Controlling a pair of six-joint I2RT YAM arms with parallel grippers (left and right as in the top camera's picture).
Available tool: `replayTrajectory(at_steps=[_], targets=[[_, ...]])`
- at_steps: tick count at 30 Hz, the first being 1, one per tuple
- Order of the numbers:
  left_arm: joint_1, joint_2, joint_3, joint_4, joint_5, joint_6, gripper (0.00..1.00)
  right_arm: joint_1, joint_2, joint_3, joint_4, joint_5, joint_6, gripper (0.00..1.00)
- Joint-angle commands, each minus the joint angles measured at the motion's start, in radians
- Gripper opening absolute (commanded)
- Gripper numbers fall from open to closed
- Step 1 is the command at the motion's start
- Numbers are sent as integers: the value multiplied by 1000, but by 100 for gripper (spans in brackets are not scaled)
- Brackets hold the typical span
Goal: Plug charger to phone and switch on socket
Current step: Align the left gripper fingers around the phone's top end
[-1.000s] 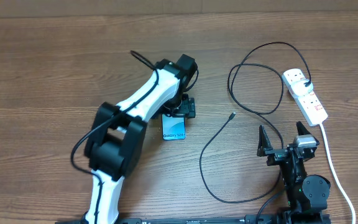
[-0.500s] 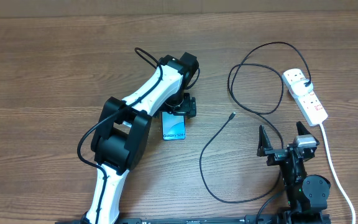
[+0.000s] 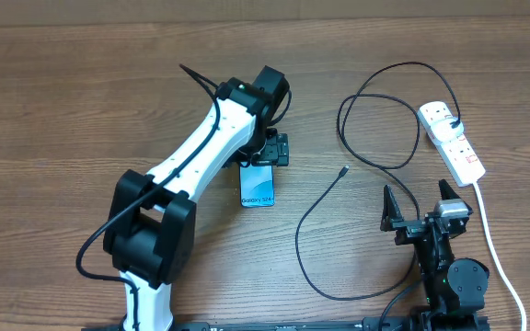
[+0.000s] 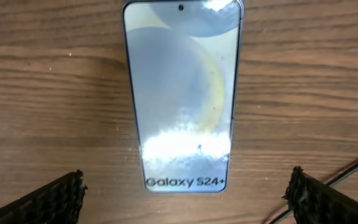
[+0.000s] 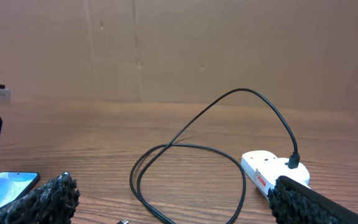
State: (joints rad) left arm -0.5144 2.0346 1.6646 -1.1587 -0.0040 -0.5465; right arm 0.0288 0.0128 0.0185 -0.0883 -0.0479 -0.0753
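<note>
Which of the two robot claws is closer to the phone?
The left gripper, on the white arm reaching out: it hangs directly over the phone, jaws open. The right gripper sits far off, near the white cord.

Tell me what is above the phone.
The left gripper hangs over the phone, jaws open, hiding its far end from the overhead camera. The left wrist view shows the screen with nothing lying on it.
</note>
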Motion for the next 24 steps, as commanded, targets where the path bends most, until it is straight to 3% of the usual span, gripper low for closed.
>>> replayTrajectory(at_steps=[1, 7, 24], targets=[[5, 0, -45, 33, -5, 7, 99, 7, -10, -11, 6, 2, -1, 100], [6, 1, -44, 97, -7, -8, 100, 7, -10, -11, 6, 2, -1, 100], [18, 16, -19, 68, -58, -36, 100, 7, -10, -11, 6, 2, -1, 100]])
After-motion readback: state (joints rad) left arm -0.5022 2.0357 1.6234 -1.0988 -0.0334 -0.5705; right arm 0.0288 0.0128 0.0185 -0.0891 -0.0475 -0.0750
